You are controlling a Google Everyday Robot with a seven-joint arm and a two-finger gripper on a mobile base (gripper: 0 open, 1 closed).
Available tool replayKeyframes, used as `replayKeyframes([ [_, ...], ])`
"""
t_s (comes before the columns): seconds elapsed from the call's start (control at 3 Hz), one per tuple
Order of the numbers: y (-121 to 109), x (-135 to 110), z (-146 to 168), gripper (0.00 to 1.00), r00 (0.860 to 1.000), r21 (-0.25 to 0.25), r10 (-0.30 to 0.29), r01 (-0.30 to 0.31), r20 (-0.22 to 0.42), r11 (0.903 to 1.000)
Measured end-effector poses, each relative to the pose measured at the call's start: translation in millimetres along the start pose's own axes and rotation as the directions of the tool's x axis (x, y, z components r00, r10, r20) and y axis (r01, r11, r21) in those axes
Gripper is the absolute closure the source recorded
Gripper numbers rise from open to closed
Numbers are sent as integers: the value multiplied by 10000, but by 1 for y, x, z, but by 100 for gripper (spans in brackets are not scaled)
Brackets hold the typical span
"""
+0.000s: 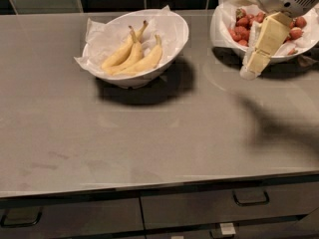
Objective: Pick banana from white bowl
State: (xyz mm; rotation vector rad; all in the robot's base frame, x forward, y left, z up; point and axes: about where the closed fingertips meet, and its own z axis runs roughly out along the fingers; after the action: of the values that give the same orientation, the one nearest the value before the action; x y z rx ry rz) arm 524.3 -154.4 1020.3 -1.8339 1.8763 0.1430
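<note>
The white bowl with a crumpled paper liner stands at the back left-centre of the grey counter. Three yellow bananas lie in it. The thickest one, the banana, lies at the front right of the pile with its stem pointing to the back. The two slimmer bananas lie to its left. My gripper hangs at the upper right, in front of the strawberry bowl, well to the right of the banana bowl and above the counter. It holds nothing that I can see.
A white bowl of red strawberries stands at the back right, partly behind the arm. The grey counter ends at a front edge above drawers with dark handles. A dark tiled wall runs behind.
</note>
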Motion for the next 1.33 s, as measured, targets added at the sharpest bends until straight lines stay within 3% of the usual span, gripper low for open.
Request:
replayKeyframes([
  [0.33, -8, -5, 10, 0, 9994, -92, 5, -2, 346, 10000],
  [0.67, -30, -22, 24, 0, 9977, -236, -572, 581, 375, 9980],
  [1.0, -60, -63, 42, 0, 9819, -372, -1858, 1871, 359, 9816],
  [1.33, -63, -63, 46, 0, 9849, -203, -1644, 1657, 536, 9860],
])
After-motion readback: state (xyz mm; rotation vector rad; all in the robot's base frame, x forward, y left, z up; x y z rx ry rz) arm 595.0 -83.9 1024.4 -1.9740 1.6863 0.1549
